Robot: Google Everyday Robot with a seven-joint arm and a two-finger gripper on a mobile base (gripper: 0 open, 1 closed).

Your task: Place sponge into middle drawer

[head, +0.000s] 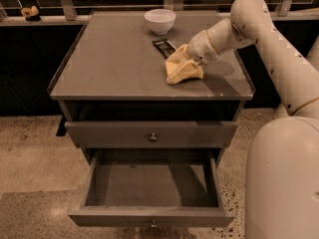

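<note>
- Gripper (185, 59) sits low over the right part of the cabinet top (109, 59), at the end of the white arm (234, 31) that reaches in from the right.
- Gripper is right against the sponge (183, 72). Cannot tell whether it actually has hold of the sponge, since the pale yellow shapes merge there.
- Sponge is on the cabinet top, right of centre and nearer the front edge than the back. It looks bunched and bent upward on the gripper side, not lying flat.
- Its lower part touches the top surface. Cannot tell if any of it is lifted clear.
- Dark snack bar (163, 47) lies flat on the top just behind and left of the sponge, close to it. Contact unclear.
- White bowl (160, 21) stands upright near the back edge, behind the snack bar and apart from the sponge.
- Middle drawer (149, 183) is pulled well out with its grey inside exposed. The sponge is not in it.
- Upper drawer (109, 133) is closed, with a small round knob (153, 137) at the centre of its front.
- Robot body (281, 183) fills the lower right, just beside the open drawer's right side.
- Speckled floor (30, 158) shows left of the cabinet.
- A small yellow object (30, 11) sits on the ledge at far upper left, well apart from everything else.
</note>
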